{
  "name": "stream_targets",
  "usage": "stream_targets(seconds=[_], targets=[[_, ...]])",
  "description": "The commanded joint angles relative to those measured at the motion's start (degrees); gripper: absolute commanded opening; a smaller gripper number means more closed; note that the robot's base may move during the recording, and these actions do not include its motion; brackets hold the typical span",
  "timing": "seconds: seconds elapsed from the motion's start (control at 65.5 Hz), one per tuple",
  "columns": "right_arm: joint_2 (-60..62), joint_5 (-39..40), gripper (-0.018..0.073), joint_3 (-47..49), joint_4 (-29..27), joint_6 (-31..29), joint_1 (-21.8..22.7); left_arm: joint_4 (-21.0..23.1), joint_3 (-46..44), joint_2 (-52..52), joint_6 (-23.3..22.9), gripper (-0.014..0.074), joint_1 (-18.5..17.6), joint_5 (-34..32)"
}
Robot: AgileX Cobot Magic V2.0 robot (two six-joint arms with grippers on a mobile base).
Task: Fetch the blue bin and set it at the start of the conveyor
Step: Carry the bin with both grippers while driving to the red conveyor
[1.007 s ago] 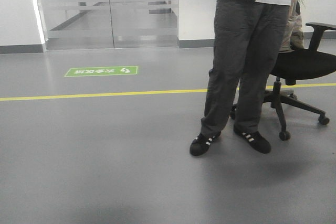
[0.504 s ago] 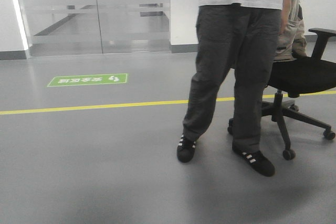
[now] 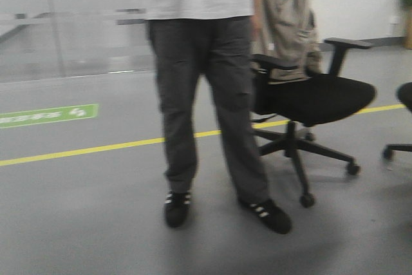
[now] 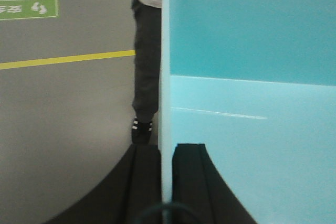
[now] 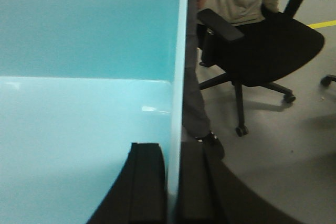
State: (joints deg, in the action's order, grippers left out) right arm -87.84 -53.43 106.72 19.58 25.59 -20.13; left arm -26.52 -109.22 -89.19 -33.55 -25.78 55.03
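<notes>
Left gripper (image 4: 167, 148): narrow; one black finger (image 4: 143, 182) outside and one inside the left wall of the blue bin (image 4: 247, 129), pinching that wall just below the rim.

Right gripper (image 5: 170, 146): narrow; black fingers (image 5: 147, 182) likewise astride the bin's (image 5: 79, 129) right wall, clamped on it.

Blue bin: pale turquoise tub, carried between the two grippers above the grey floor (image 4: 68, 119). The visible interior shows only smooth plastic floor and far wall.

Person (image 3: 206, 94): standing close ahead, white shirt, dark grey trousers, black shoes with white stripes. One leg (image 4: 146, 51) shows just beyond the bin's left wall, the other (image 5: 191, 77) just beyond its right wall.

Office chair (image 3: 309, 101): black, on castors, just beside the standing person (image 5: 262, 45). A khaki (image 3: 290, 17) jacket is draped over its back.

Floor markings: yellow line (image 3: 96, 149) running across behind the person's feet; green sign (image 3: 48, 114) beyond it, to the left.

Glass wall (image 3: 64, 24): frosted, at the back left.
</notes>
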Motion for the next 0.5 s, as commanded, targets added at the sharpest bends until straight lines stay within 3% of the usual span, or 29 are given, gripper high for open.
stream_targets(seconds=[0.0,0.488], targets=[[1.05,1.58,-0.0167,0.5,2.2,-0.54,0.15,-1.26,-0.65,0.76,-0.13,-0.0111,-0.15,-2.18],[1.05,1.58,-0.0167,0.5,2.2,-0.54,0.15,-1.26,-0.65,0.76,-0.13,-0.0111,-0.15,-2.18]])
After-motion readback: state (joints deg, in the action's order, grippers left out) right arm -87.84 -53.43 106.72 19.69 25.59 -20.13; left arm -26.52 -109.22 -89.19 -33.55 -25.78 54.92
